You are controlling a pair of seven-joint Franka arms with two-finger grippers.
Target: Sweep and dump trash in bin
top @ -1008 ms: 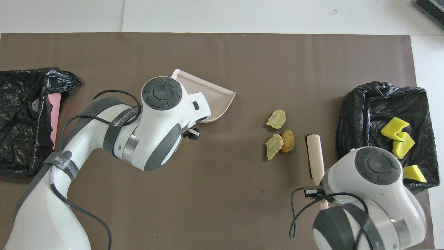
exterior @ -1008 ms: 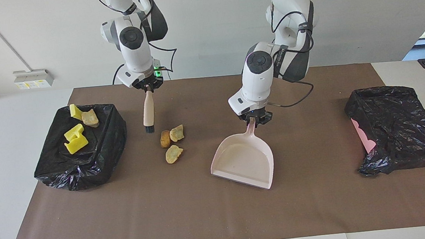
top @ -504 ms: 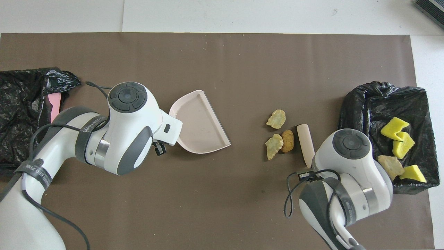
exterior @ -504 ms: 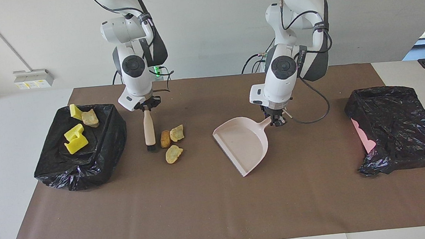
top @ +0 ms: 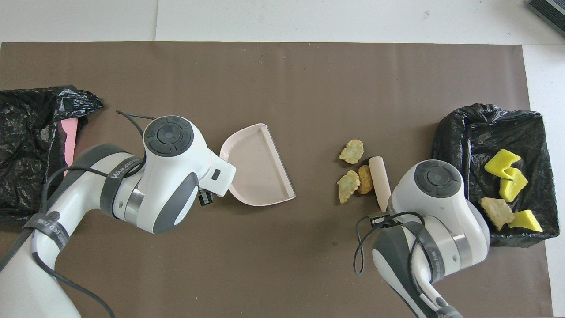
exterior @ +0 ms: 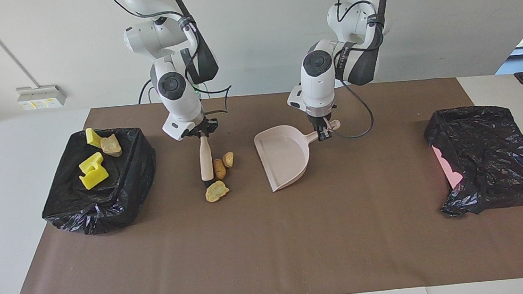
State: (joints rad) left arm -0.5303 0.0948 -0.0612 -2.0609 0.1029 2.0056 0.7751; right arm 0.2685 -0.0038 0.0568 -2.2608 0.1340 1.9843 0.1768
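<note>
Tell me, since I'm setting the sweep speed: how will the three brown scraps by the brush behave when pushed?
The scraps look small and bread-like, so probably light. Their lumpy shapes suggest tumbling or scattering rather than a straight slide toward the dustpan. They likely crumble under a hard brush stroke.

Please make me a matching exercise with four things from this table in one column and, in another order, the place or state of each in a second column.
Things:
1. brush
2. dustpan
3. yellow pieces
4. three brown lumps

Places or states:
A. in the black-lined bin
B. held by the left gripper
C. on the brown mat, beside the brush
D. held by the right gripper

Pairs: 1-D, 2-B, 3-A, 4-C
</note>
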